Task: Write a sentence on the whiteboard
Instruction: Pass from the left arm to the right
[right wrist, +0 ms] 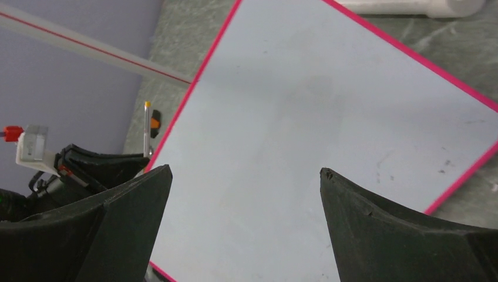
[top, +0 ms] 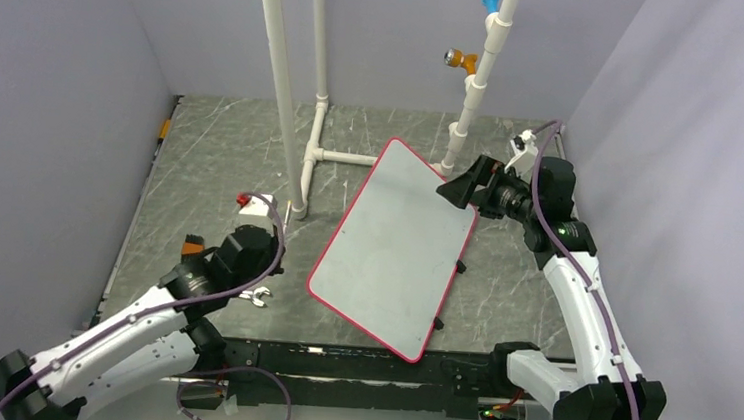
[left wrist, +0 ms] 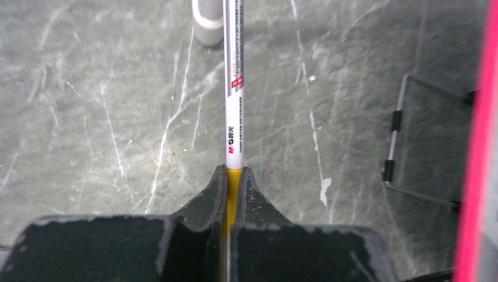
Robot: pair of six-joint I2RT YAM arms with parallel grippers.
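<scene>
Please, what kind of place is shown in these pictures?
Probably a lab robot cell: plain grey walls enclose one dark marbled table, a white pipe frame stands on it, and robot arms are mounted at its near edge.

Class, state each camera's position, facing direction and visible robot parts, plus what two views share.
Top external: above, behind bases, looking down at flat pale red-rimmed whiteboard; left arm, right arm show.
Left wrist: faces the grey table; left gripper shut on white-and-yellow marker.
Right wrist: faces the whiteboard; open right gripper.
Shared: whiteboard's red rim.
</scene>
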